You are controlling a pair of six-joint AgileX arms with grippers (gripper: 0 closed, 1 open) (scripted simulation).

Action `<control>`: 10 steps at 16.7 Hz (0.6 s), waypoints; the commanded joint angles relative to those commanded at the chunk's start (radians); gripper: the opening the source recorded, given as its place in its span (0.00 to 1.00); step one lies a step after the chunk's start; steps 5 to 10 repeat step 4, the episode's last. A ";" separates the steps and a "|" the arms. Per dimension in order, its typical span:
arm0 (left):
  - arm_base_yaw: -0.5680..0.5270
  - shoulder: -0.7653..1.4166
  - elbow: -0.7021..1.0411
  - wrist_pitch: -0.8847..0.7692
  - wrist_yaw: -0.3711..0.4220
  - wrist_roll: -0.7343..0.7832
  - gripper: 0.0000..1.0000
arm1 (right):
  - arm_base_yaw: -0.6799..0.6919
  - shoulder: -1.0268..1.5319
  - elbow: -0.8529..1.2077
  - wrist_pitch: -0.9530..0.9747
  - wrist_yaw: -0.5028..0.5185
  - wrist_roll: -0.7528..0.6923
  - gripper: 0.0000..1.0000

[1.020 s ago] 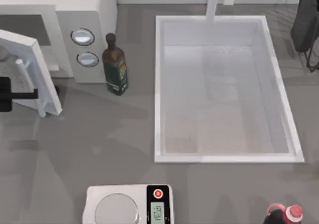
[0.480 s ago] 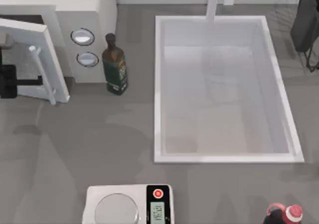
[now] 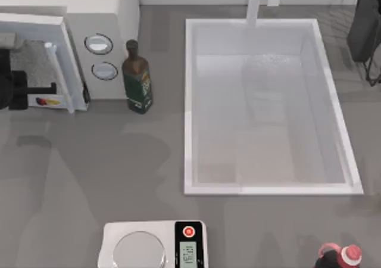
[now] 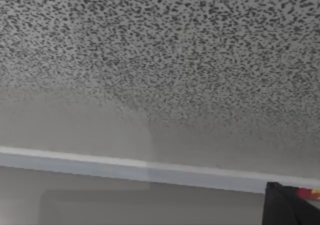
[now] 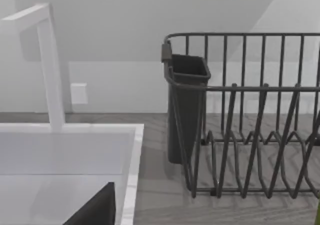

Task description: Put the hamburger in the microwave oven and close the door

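Here the left claw point(image 3: 41, 92) sat at the worktop's point(image 3: 119, 173) far left, pressed against the door point(image 3: 56, 65) of the microwave oven point(image 3: 104, 18); whether it was wide or narrow I cannot tell. The door stood nearly shut, its speckled window point(image 4: 160, 60) close before the left wrist camera. A dark bottle point(image 3: 137, 77) stood just beside the oven.

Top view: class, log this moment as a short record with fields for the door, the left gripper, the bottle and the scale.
door: nearly shut against the microwave oven
left gripper: at the top view's left edge, against the door's front
bottle: dark, upright beside the oven's dials
scale: white, at the table's near edge
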 joint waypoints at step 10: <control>-0.006 0.058 0.067 -0.006 -0.003 -0.003 0.00 | 0.000 0.000 0.000 0.000 0.000 0.000 1.00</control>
